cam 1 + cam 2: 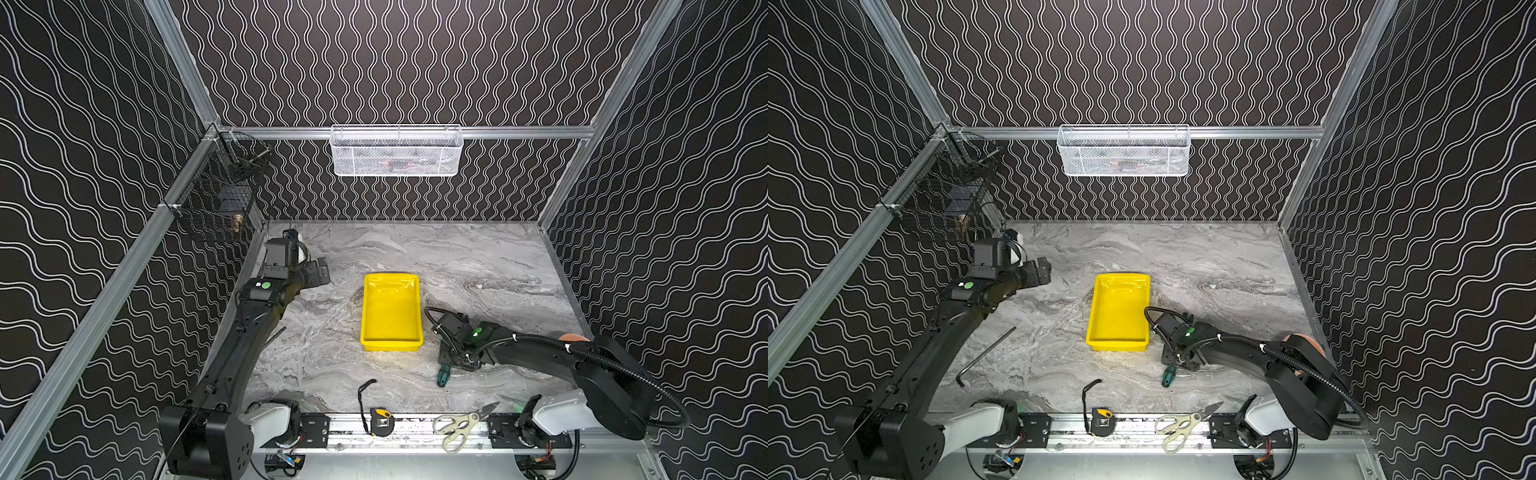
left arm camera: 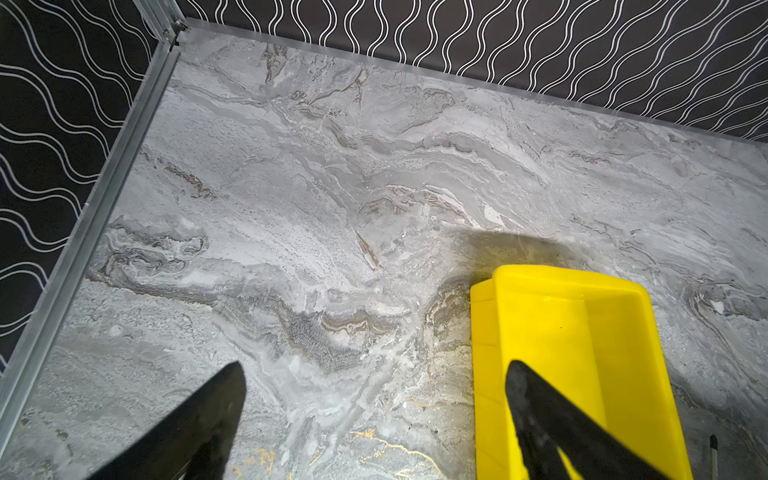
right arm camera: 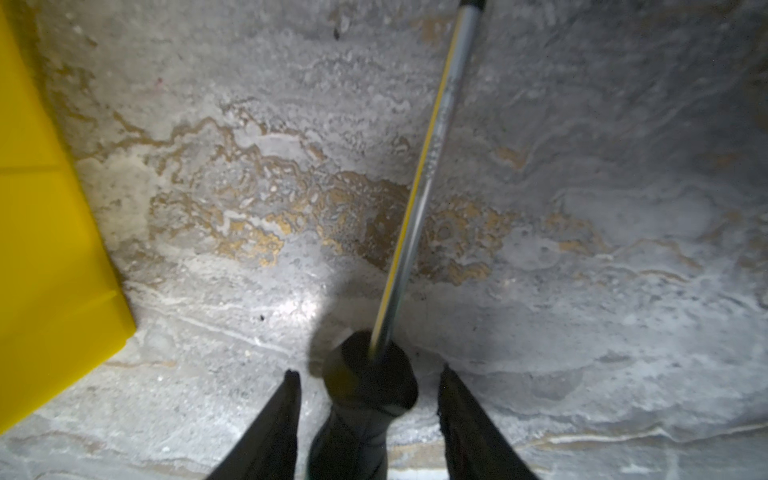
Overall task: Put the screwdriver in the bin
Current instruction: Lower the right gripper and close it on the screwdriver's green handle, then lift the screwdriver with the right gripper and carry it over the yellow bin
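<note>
On the near worktop [image 1: 316, 365], screwdriver [image 1: 443, 376]: lying beside the bin [image 1: 390, 344], not lifted.
Right end effector [image 3: 368, 374]: part-open, straddling the handle [image 3: 357, 424], gaps both sides.
Bin: empty; grasp, lift and drop remain.
Left end effector [image 2: 374, 370]: wide open, empty.

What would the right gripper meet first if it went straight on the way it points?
Likely the table: the right gripper straddles the screwdriver handle, open, a gap on each side, so its jaws should pass it. Depth is unclear; the handle might touch first.
</note>
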